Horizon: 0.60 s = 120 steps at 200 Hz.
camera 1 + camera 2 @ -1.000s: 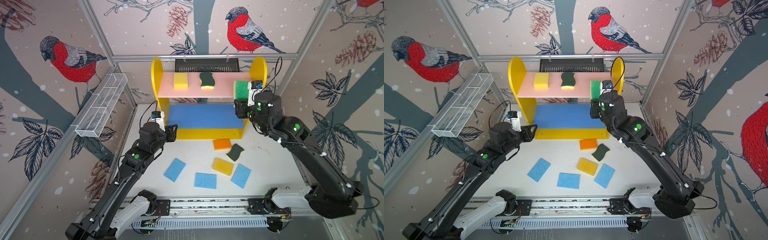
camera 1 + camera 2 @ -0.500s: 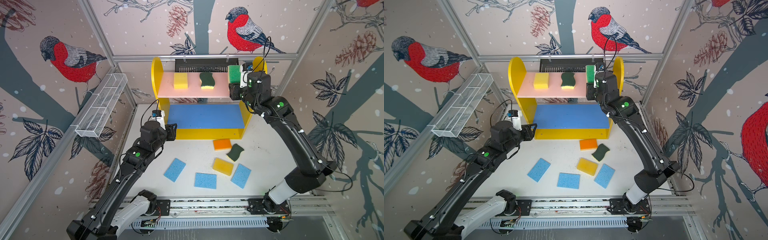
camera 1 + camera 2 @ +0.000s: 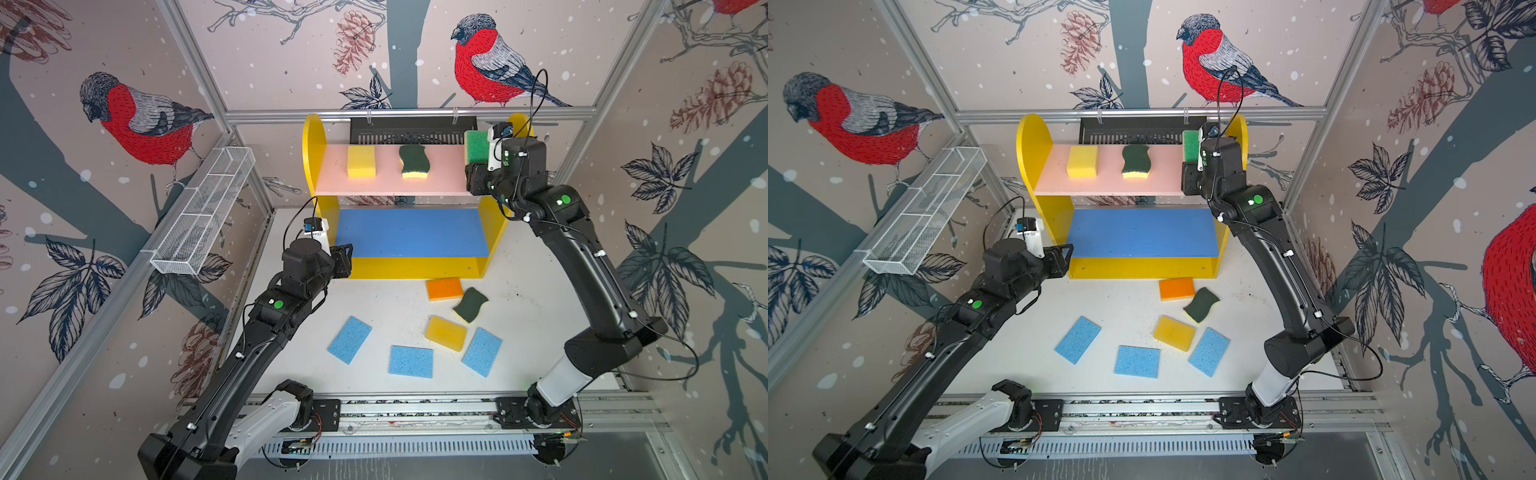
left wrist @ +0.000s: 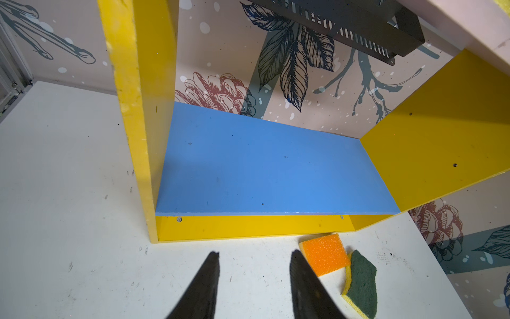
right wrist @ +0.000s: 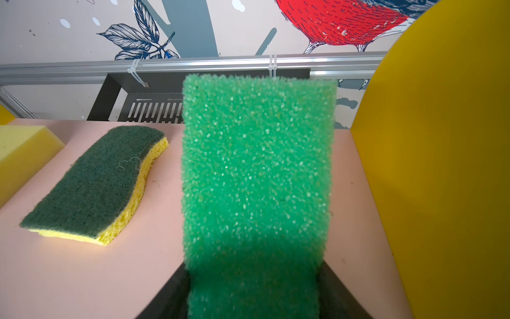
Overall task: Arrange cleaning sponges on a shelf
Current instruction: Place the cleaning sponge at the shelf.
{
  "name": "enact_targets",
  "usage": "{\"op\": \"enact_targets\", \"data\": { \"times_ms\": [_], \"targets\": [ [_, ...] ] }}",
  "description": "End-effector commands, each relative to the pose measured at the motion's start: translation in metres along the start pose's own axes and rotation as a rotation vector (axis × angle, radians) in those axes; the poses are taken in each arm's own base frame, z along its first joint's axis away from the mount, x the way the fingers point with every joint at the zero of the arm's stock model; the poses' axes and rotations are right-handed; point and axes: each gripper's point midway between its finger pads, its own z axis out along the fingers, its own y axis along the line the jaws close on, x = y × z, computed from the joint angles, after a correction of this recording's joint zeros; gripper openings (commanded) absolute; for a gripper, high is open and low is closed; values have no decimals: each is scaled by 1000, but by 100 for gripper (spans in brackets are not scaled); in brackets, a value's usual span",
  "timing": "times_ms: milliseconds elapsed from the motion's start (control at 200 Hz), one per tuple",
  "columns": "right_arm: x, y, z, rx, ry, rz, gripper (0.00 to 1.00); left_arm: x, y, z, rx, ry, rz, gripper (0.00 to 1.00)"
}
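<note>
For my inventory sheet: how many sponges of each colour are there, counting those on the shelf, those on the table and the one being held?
Light-blue flat sponges: 3
Plain yellow sponges: 2
Wavy dark-green-on-yellow sponges: 2
Orange-topped sponge: 1
Bright-green-topped sponge: 1
Total: 9

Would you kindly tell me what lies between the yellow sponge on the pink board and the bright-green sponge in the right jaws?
A wavy dark-green sponge lies flat there, touching neither; both top views and the right wrist view show it.
</note>
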Motion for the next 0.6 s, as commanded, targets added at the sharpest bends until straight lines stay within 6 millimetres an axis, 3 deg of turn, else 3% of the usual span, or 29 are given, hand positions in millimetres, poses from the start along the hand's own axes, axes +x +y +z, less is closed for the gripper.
{"op": "enact_targets", "data": {
  "times_ms": [0, 595],
  "targets": [
    [1, -3, 4, 21, 5, -23, 62, -11, -4, 0, 20, -38, 7, 44],
    [7, -11, 18, 95, 32, -9, 65, -5, -5, 4, 38, -27, -4, 44]
  ]
}}
